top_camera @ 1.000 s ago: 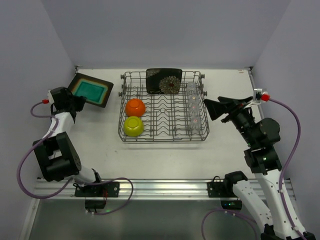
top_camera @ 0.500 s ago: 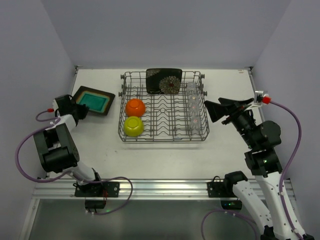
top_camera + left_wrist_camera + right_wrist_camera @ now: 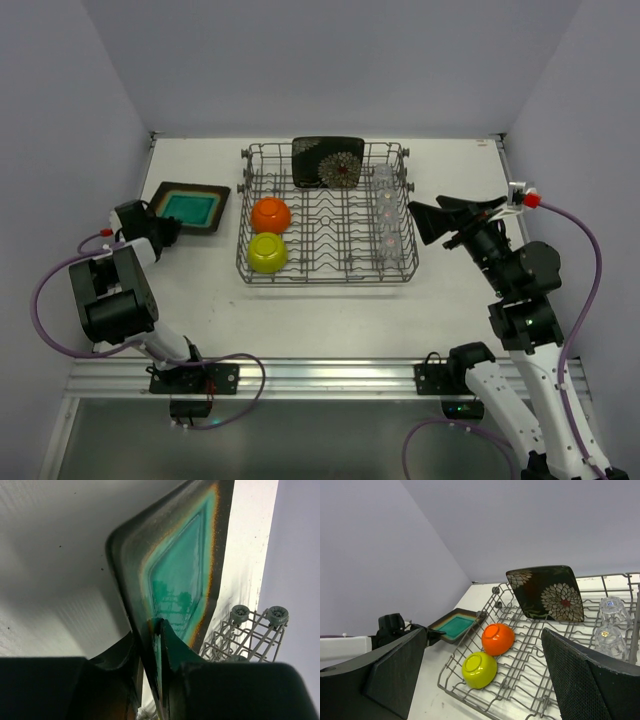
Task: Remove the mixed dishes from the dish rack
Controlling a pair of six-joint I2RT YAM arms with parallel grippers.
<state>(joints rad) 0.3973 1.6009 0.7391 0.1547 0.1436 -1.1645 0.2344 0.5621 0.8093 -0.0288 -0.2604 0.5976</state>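
On the left side of the desk (image 3: pixel 300 320), beside the dish rack (image 3: pixel 325 276) but apart from it, you have the teal plate (image 3: pixel 190 206) held at a tilt. Your left end effector (image 3: pixel 151 630) is closed on that plate's near rim: the wrist view shows the dark edge sandwiched tightly between the two fingers, with the teal centre stretching away beyond them and a corner of the rack's wire behind. Your right end effector (image 3: pixel 418 220) hangs just off the rack's right side with its jaws spread wide and nothing between them, pointing in toward the rack. Inside the rack, the flowered plate (image 3: pixel 327 161) stands nearly upright against the far wall, its patterned face toward you. Both bowls sit upside down on the left side of the rack: the orange bowl (image 3: pixel 271 214) is the farther one and the yellow-green bowl (image 3: pixel 267 252) is just in front of it, close to the near edge. Along the rack's right side runs a row of clear glasses (image 3: pixel 386 215), the part of the load closest to your right arm's open fingers.
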